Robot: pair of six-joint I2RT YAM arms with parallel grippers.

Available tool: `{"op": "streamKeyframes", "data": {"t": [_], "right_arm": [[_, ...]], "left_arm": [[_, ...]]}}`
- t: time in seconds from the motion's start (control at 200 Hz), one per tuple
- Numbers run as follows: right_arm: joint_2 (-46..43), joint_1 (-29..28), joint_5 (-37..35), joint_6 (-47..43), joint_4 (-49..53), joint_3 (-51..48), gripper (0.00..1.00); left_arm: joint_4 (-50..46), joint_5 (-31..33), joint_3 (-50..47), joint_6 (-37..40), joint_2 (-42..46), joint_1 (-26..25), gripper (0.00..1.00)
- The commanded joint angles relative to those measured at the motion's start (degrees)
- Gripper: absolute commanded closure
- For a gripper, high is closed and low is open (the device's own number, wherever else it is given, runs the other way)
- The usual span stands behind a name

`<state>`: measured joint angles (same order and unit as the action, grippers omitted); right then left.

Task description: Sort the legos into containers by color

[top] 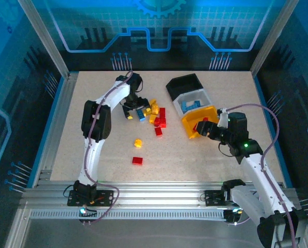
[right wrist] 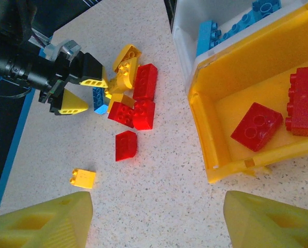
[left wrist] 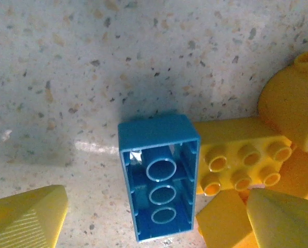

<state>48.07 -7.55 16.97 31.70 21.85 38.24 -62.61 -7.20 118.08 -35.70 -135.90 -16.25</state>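
Now left pincer (left wrist: pixel 156 219) is wide, straddling a blue lego (left wrist: pixel 159 181) at the pile's (top: pixel 152 114) 9 o'clock edge, ready to close; right pincer (right wrist: pixel 154 222) wide, empty, near the yellow bin (right wrist: pixel 210 103) holding reds (right wrist: pixel 257 126).

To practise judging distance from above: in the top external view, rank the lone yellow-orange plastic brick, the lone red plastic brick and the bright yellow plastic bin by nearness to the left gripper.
1. lone yellow-orange plastic brick, toward the arm bases from the left gripper.
2. lone red plastic brick, farther toward the bases.
3. bright yellow plastic bin, off to the right.
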Motion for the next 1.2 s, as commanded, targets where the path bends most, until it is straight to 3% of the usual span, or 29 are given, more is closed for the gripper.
{"op": "streamKeyframes", "data": {"t": [0.0,0.27,0.37,0.43,0.655,0.955,1.196], "right_arm": [[-1.0,-0.4,-0.7,-0.8,-0.2,-0.5,0.31],[-0.4,0.0,-1.5,-0.3,-0.7,-0.7,0.31],[0.5,0.0,-1.3,-0.1,-1.1,-0.5,0.31],[1.0,0.0,-1.2,0.0,-1.4,-0.2,0.31],[1.6,-0.4,-1.4,1.1,-2.1,0.1,0.31],[2.3,-4.7,-4.6,2.7,-2.6,0.2,0.32],[4.3,-7.5,-6.3,2.9,-3.4,1.0,0.32]], "left_arm": [[-5.0,2.6,2.7,0.6,-2.4,0.0,0.18],[-6.4,4.7,2.6,2.9,-4.4,-0.7,0.31],[-6.0,5.2,0.9,3.5,-4.3,-0.8,0.42],[-5.6,5.4,-0.2,3.6,-3.8,-0.6,0.43],[-4.4,5.1,-2.7,4.8,-1.8,0.3,0.27],[1.7,-1.3,-6.9,7.5,4.9,1.2,0.17],[1.8,-3.2,-7.4,9.5,6.1,1.3,0.16]]}}
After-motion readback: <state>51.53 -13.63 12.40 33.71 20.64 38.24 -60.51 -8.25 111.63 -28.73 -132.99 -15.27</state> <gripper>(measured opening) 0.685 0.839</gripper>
